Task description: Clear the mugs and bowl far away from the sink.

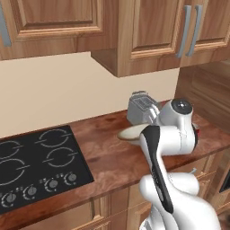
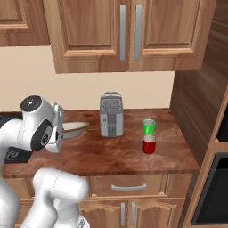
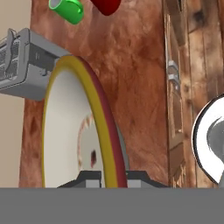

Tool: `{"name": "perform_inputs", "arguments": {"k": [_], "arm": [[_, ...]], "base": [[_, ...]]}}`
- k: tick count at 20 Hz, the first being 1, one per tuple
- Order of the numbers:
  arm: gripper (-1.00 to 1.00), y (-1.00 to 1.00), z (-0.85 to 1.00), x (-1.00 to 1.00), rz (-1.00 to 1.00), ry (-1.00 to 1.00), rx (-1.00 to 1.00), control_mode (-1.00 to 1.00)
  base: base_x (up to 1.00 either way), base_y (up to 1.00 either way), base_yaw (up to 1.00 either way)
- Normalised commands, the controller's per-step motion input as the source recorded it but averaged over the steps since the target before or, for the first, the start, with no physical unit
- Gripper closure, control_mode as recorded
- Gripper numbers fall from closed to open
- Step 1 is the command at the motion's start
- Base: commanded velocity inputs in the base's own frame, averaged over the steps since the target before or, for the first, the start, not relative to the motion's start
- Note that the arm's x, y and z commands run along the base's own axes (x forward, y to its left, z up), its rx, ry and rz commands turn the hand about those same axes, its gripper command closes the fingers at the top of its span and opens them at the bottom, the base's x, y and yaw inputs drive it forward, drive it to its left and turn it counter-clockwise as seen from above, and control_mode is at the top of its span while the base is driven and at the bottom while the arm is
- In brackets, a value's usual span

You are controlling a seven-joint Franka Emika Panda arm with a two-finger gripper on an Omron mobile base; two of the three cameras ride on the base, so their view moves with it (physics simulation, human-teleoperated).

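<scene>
I'm seeing the gripper point(image 3: 105, 177) clamping the tan rim of the wide cream-white bowl point(image 3: 65, 135), which is held tilted above the wooden worktop, beside the grey metal toaster point(image 2: 111, 115); 2 mugs, green point(image 2: 148, 127) and red point(image 2: 148, 145), are standing beyond.

Bowl point(image 3: 74, 131) rim is seen pinched between fingertips point(image 3: 89, 177) at frame bottom. Toaster point(image 3: 26, 70) lies just beyond bowl; green mug point(image 3: 68, 9) and red mug point(image 3: 106, 6) sit farther along wooden counter point(image 3: 140, 87).
</scene>
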Motion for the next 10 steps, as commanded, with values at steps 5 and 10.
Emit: {"name": "perform_inputs", "arguments": {"k": [5,10], "arm": [[1.0,0.22,-0.37,0.5,0.04,0.0,0.0,-1.0],[1.0,0.21,-0.37,0.61,0.0,0.01,0.0,-1.0]], "base": [[0.0,0.0,0.0],[0.0,0.0,0.0]]}}
